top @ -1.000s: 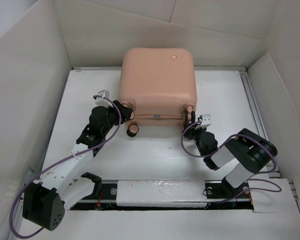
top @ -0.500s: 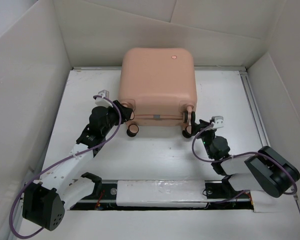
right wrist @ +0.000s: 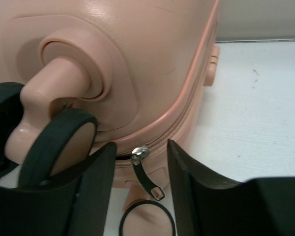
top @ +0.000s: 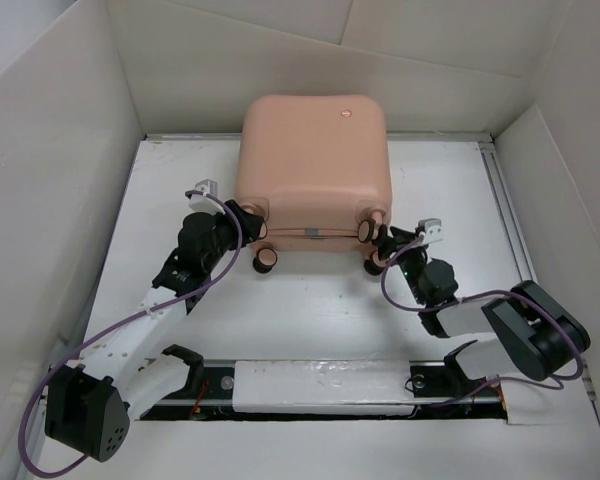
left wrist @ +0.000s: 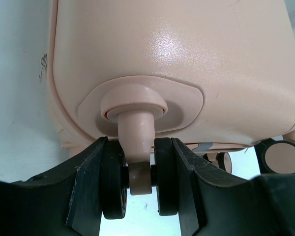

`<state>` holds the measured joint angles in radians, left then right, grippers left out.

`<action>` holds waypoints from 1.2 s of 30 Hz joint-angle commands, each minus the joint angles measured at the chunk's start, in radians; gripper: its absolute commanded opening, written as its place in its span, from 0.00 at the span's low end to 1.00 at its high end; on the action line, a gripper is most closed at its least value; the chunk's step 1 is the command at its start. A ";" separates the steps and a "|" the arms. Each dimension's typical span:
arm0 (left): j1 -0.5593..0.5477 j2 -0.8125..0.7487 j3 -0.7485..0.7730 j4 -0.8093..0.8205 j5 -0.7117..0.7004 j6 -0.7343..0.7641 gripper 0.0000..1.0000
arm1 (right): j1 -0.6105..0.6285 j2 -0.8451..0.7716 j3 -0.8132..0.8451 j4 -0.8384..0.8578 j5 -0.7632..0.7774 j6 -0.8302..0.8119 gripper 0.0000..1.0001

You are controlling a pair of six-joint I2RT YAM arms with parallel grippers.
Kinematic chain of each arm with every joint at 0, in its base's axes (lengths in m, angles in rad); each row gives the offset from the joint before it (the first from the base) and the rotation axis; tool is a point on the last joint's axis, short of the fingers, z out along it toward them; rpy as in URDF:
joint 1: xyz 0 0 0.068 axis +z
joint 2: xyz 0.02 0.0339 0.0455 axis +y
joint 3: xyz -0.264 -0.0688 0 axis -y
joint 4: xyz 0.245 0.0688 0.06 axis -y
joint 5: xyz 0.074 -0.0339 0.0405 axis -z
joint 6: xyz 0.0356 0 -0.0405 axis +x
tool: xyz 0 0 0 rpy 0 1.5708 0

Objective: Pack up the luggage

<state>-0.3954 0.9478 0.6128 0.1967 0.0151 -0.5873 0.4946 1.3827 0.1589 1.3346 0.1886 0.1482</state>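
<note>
1. Luggage (top: 315, 165) lies closed, far middle of the table (top: 310, 310)
2. Your left gripper (left wrist: 139, 164) clamps 1 wheel (left wrist: 114, 184); right gripper (right wrist: 141, 147) open around the zipper pull (right wrist: 146, 179)
3. Shell looks stiff, slick: hold wheels, not sides

— What carries everything here?
— A white table (top: 310, 310). The luggage (top: 315, 160) lies flat on it, closed, with its wheels toward the near edge.
— Anything else on it?
— Right of the luggage, a pale rail (top: 507, 215) runs along the table's edge. Nearer the luggage there's a small dark speck (right wrist: 255, 73), maybe a scuff.
</note>
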 commanded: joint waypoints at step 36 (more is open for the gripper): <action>-0.008 -0.081 0.028 0.208 0.074 0.020 0.00 | -0.059 -0.077 -0.034 0.054 -0.092 0.134 0.49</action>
<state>-0.3958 0.9451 0.6128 0.1944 0.0109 -0.5838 0.4507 1.3506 0.1551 1.2869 0.1253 0.2493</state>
